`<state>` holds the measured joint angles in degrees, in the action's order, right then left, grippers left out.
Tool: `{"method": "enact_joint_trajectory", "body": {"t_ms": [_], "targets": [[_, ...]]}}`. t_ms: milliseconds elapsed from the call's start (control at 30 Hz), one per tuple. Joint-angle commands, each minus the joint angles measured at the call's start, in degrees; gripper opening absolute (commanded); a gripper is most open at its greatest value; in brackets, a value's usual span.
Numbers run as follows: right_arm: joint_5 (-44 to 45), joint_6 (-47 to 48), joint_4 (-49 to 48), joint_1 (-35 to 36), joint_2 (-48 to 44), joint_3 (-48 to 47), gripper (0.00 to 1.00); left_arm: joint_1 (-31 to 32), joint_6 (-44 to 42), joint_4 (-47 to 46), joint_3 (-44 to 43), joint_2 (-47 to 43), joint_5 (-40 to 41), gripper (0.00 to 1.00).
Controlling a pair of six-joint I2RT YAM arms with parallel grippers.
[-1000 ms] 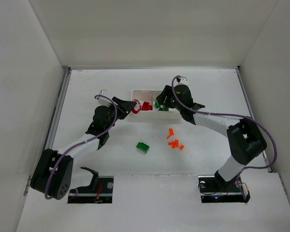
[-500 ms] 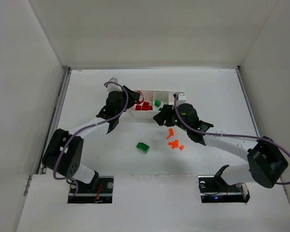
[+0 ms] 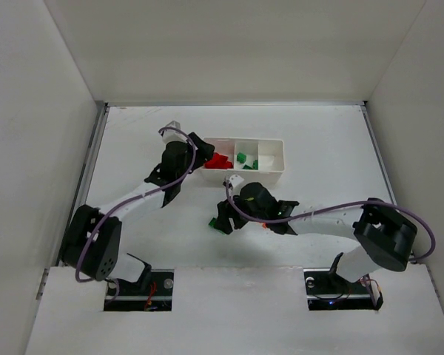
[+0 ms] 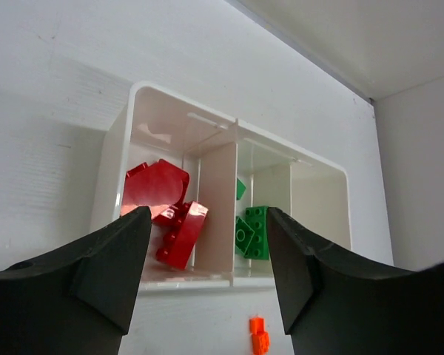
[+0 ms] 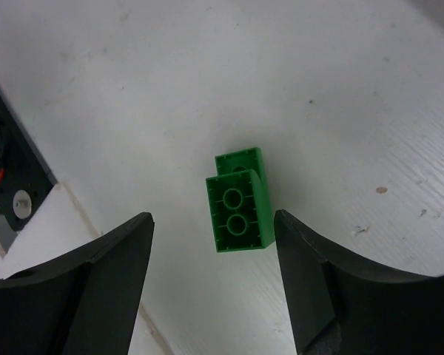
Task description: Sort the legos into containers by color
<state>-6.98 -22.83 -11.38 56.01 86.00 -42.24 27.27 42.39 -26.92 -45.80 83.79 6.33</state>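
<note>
The white three-compartment tray (image 3: 283,155) stands at the back middle. In the left wrist view its left compartment holds red bricks (image 4: 166,208), the middle one green bricks (image 4: 252,233), and the right one (image 4: 320,214) looks bare. My left gripper (image 3: 200,150) is open and empty at the tray's left end, its jaws framing the tray (image 4: 207,222). My right gripper (image 3: 223,215) is open just above a lone green brick (image 3: 217,225) on the table. That brick (image 5: 240,212) lies with its hollow underside showing, between the jaws (image 5: 213,222) and untouched.
An orange piece (image 4: 257,334) lies on the table just in front of the tray. The other orange pieces are mostly hidden under my right arm in the top view. White walls enclose the table on three sides.
My right arm has swung from the tray forward and left, down to the green brick on the table. My left gripper moved up to the tray's left end and has held there.
</note>
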Motion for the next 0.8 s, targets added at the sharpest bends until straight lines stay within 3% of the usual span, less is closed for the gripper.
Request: {"method": "enact_joint_trajectory", "body": {"t_ms": [0, 200, 400, 767], "targets": [[-0.66, 3.58, 0.3, 1.51, 0.4, -2.67, 0.71, 0.02, -0.82, 0.28, 4.65, -9.41, 0.44, 0.6], [2.93, 4.63, 2.67, 3.53, 3.47, -3.99, 0.66, -0.33, 0.76, 6.86, 13.62, -21.63, 0.18, 0.57], [8.38, 6.22, 5.05, 5.03, 5.76, -5.66, 0.62, -0.42, 1.55, 16.18, 17.06, -30.78, 0.26, 0.53], [13.05, 7.01, 6.45, 6.43, 8.13, -7.42, 0.5, -0.68, 2.61, 21.99, 20.31, -36.06, 0.18, 0.53]]}}
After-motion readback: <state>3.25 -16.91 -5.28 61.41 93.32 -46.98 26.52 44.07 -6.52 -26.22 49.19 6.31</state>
